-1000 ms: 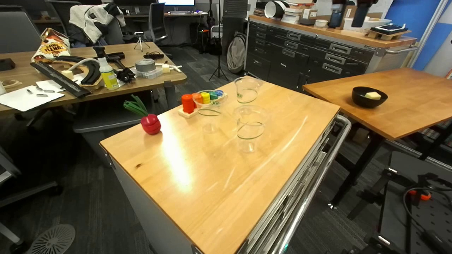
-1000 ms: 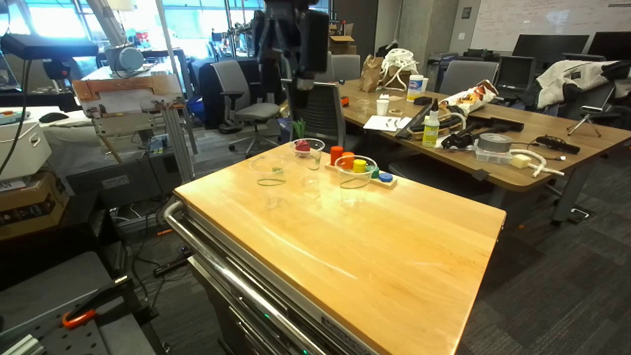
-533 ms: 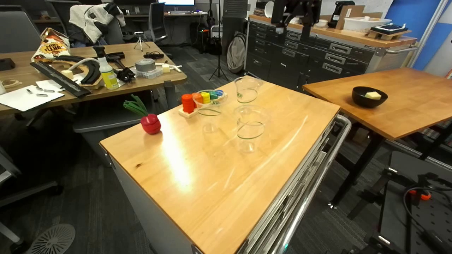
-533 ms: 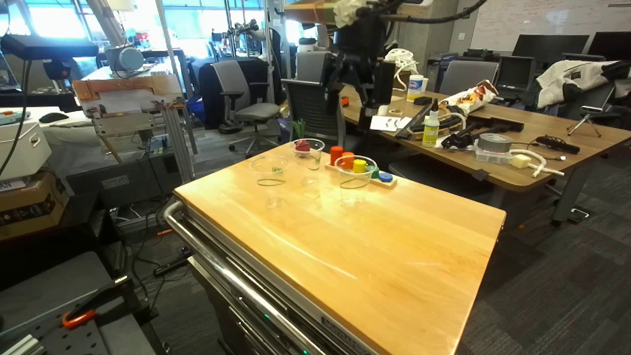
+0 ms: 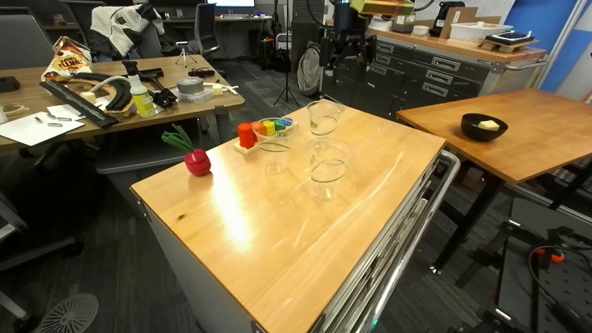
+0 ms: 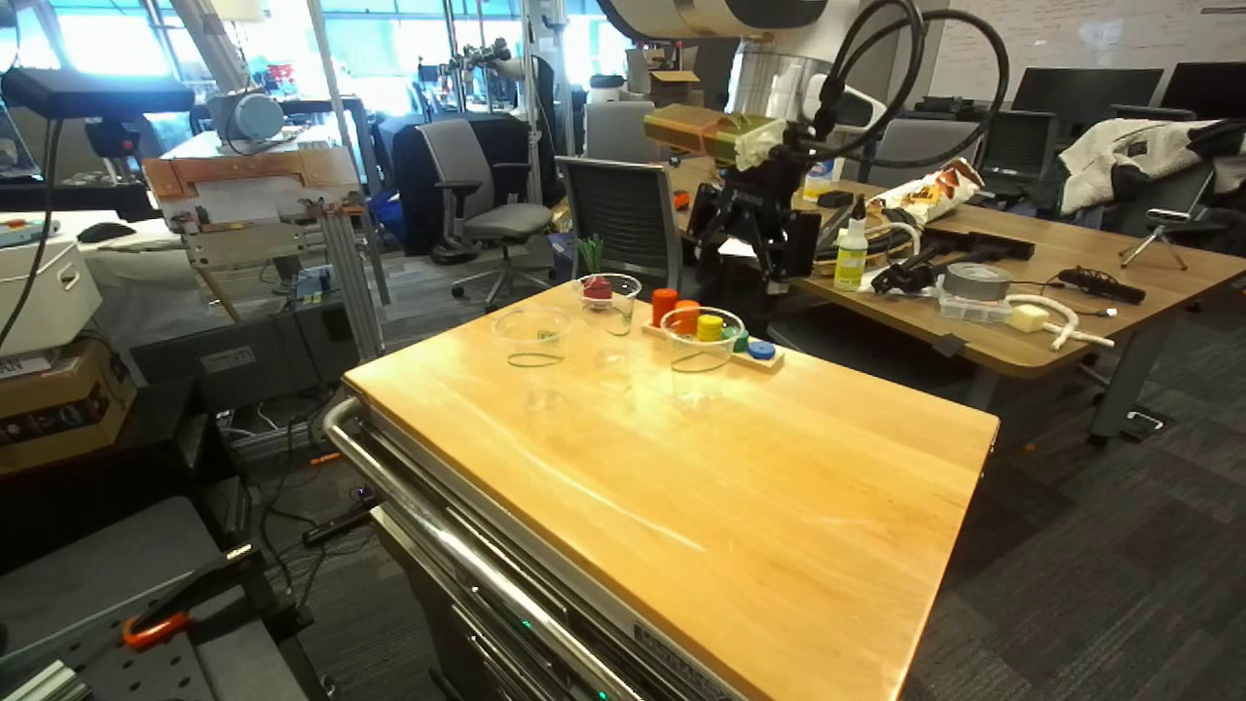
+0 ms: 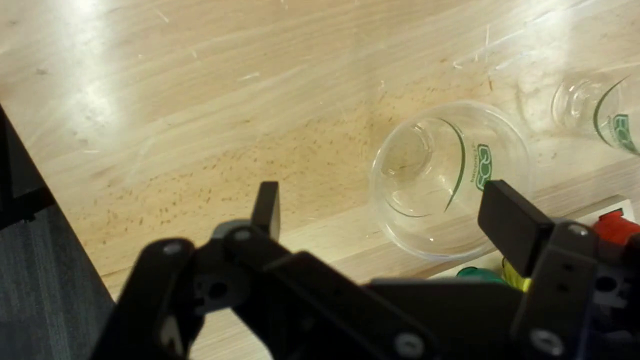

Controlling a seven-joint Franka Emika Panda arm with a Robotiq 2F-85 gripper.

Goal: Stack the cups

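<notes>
Three clear cups stand upright and apart on the wooden cart top (image 5: 259,259). In an exterior view they are the far cup (image 5: 325,119), the cup by the coloured toy (image 5: 274,147) and the near cup (image 5: 328,169). All three also show in an exterior view: a left cup (image 6: 531,358), a middle cup (image 6: 613,316) and a right cup (image 6: 699,375). My gripper (image 5: 349,69) hangs above the far edge, open and empty. In the wrist view its fingers (image 7: 380,207) are apart; one cup (image 7: 440,170) lies below, partly behind the right finger. Another cup (image 7: 585,107) is cut off at the right.
A toy with coloured pegs (image 5: 246,134) stands beside the cups; it also shows in an exterior view (image 6: 665,304). A red radish toy (image 5: 197,162) stands near the left edge. A black bowl (image 5: 484,132) is on a separate table. A metal handle (image 5: 416,259) runs along the cart's side.
The arm has come further into both exterior views, and my gripper is lower and nearer the cart's cups. The cups and toys have not moved.
</notes>
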